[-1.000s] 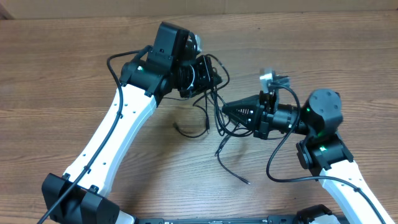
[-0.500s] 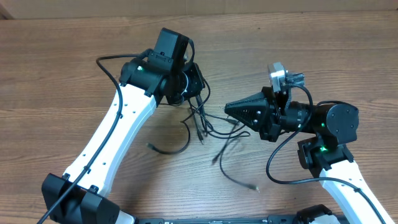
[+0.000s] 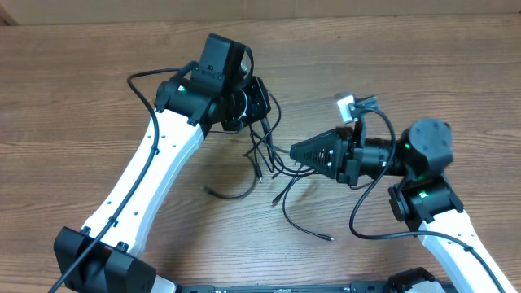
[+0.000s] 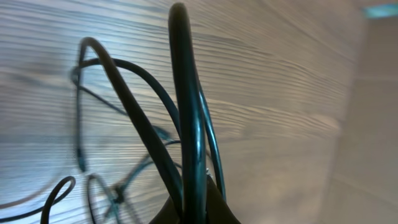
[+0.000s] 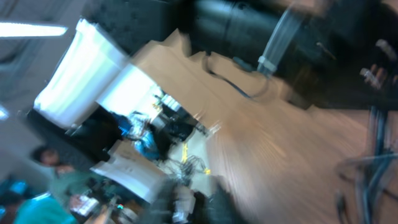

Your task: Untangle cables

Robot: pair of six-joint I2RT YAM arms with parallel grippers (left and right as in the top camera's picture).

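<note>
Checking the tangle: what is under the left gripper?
Black cables hang from the left gripper and loop down to the wooden table. From overhead, the gripper's body hides the spot where its fingers pinch them.

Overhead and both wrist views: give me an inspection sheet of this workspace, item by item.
Surface: brown wood-grain table, no marks seen.
Job's things: thin black cables, a tangled bunch hanging from the left gripper to the table, with loose ends trailing toward the near edge.
Clutter: nothing seen.
Grippers: left gripper shut on the bunch. The right gripper has its tip at the tangle and is slightly open.
Cables: thicker black arm wires loop off both arms, apart from the tangle.
Surroundings: pale tan strip beyond the far edge.
</note>
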